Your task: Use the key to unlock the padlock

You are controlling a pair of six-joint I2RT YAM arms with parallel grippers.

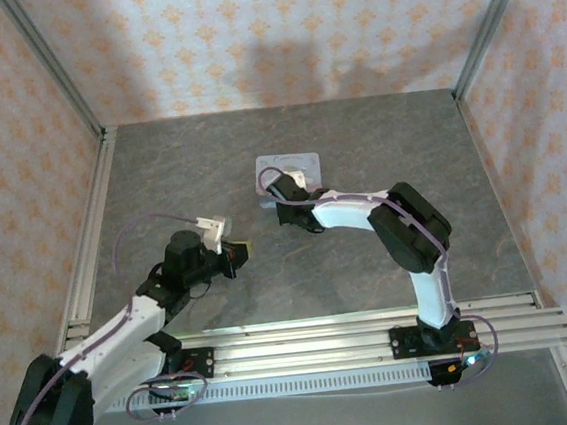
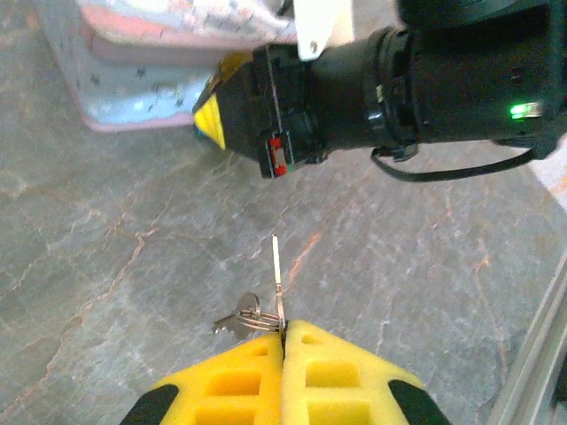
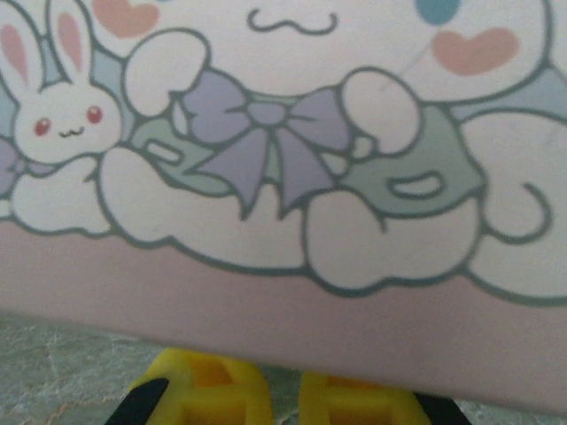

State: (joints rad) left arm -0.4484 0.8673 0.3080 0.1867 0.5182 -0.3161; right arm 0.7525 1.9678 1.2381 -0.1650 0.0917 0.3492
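Observation:
My left gripper [image 2: 285, 329] is shut on the key [image 2: 277, 270]. Its thin pale blade sticks straight out from between the yellow fingertips, above the grey table. A wire ring with a second small key [image 2: 237, 319] hangs to the left of the fingertips. In the top view the left gripper [image 1: 235, 253] sits left of centre. My right gripper [image 1: 281, 209] is at the near edge of the pale blue tin [image 1: 287, 170]. Its yellow fingers [image 3: 205, 390] stand a little apart, their tips hidden under the tin's cartoon lid [image 3: 283, 159]. The padlock is hidden.
The right arm's black wrist [image 2: 416, 80] crosses the top of the left wrist view, close ahead of the key. An aluminium rail [image 1: 355, 326] runs along the near edge of the table. Patterned walls enclose the back and sides.

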